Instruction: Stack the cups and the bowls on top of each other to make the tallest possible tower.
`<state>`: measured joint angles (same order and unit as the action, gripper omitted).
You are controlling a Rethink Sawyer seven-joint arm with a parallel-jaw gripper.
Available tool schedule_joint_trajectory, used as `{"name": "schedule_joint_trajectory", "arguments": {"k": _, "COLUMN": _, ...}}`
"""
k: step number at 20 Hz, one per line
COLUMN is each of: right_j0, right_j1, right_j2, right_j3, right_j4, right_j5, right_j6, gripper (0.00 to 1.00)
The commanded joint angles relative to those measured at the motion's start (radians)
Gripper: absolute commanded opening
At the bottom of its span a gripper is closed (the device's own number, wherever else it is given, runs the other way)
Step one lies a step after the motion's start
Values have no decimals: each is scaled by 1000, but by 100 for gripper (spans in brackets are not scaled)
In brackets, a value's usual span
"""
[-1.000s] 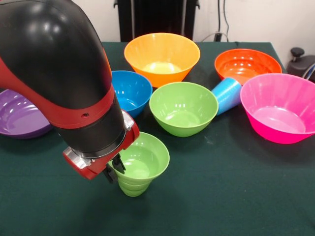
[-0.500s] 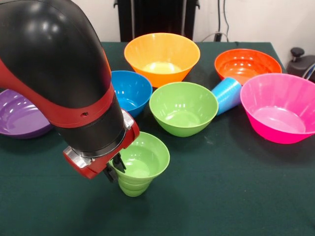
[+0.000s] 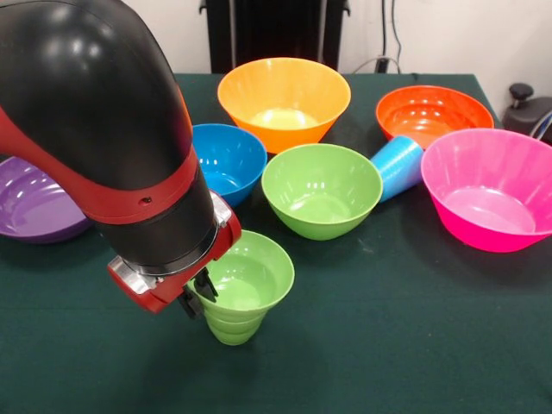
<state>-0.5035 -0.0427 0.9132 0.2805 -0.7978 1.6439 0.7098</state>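
At the far left edge of the front view a purple bowl [image 3: 30, 203] lies on the dark green table [image 3: 414, 345], partly hidden behind the big black and red arm [image 3: 103, 138] that fills the upper left. The arm ends low over the near part of the table, where the gripper [image 3: 198, 297] meets the near left side of the rim of the lime green cup [image 3: 237, 289]; the cup stands upright on its stepped base. One dark finger shows against the rim, and the pincer is clenched on the cup. Behind the cup, a blue bowl [image 3: 228, 159] sits just beside a green bowl [image 3: 321, 188], and farther back between them stands a large yellow-orange bowl [image 3: 283, 99]. To the right of the green bowl a light blue cup [image 3: 397, 166] lies tipped on its side, wedged between the green bowl, an orange bowl [image 3: 431, 112] behind it and a pink bowl [image 3: 492, 185] at the right edge. All the bowls stand open side up, none stacked.
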Motion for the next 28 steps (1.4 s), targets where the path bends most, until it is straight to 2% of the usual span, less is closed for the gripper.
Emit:
{"name": "schedule_joint_trajectory", "arguments": {"k": 1, "right_j0": 20, "right_j1": 10, "right_j2": -61, "right_j3": 81, "right_j4": -50, "right_j5": 16, "right_j6": 95, "gripper": 0}}
{"name": "schedule_joint_trajectory", "arguments": {"k": 11, "right_j0": 35, "right_j1": 18, "right_j2": -61, "right_j3": 64, "right_j4": -64, "right_j5": 30, "right_j6": 100, "gripper": 0}}
{"name": "schedule_joint_trajectory", "arguments": {"k": 22, "right_j0": 44, "right_j1": 9, "right_j2": -114, "right_j3": 107, "right_j4": 0, "right_j5": 11, "right_j6": 156, "gripper": 0}}
{"name": "schedule_joint_trajectory", "arguments": {"k": 23, "right_j0": 46, "right_j1": 10, "right_j2": -118, "right_j3": 105, "right_j4": 7, "right_j5": 14, "right_j6": 159, "gripper": 100}}
{"name": "schedule_joint_trajectory", "arguments": {"k": 28, "right_j0": 46, "right_j1": 6, "right_j2": -128, "right_j3": 118, "right_j4": 25, "right_j5": 4, "right_j6": 166, "gripper": 100}}
